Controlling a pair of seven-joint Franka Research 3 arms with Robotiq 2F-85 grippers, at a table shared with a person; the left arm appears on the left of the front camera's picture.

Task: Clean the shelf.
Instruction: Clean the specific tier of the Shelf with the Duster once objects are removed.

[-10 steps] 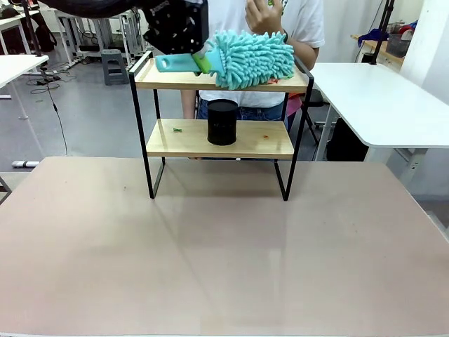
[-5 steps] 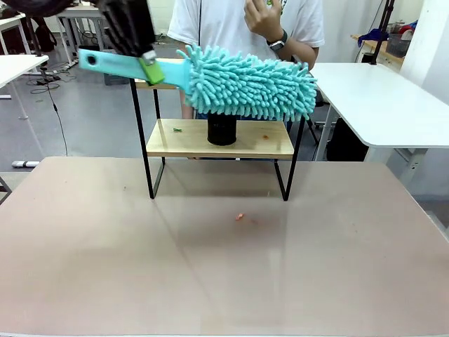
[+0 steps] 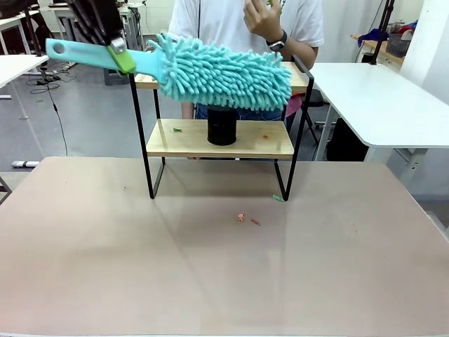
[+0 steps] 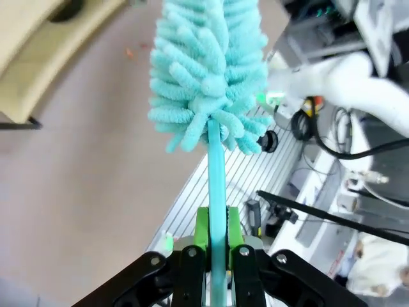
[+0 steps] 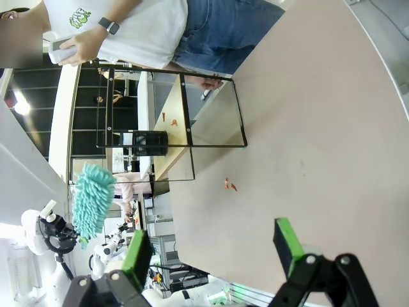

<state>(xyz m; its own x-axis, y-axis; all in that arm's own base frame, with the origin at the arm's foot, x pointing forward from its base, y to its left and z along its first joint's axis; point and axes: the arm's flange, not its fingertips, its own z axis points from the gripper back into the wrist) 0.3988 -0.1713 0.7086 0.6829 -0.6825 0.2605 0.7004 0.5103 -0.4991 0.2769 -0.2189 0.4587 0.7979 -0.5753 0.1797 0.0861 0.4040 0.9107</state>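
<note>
Crumbs (image 3: pixel 247 219) have been swept off the shelf (image 3: pixel 261 144) top onto the surface (image 3: pixel 210 281) in front by the duster (image 3: pixel 224 70) clamped in the left gripper (image 3: pixel 119 56) (right gripper (image 5: pixel 214 246) apart), so the lower board is judged left.

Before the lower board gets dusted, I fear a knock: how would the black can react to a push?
The black can stands upright, taller than wide, so a high push might tip it; being round, it would probably roll. The duster has a shaggy, soft-looking head, so it likely yields.
</note>
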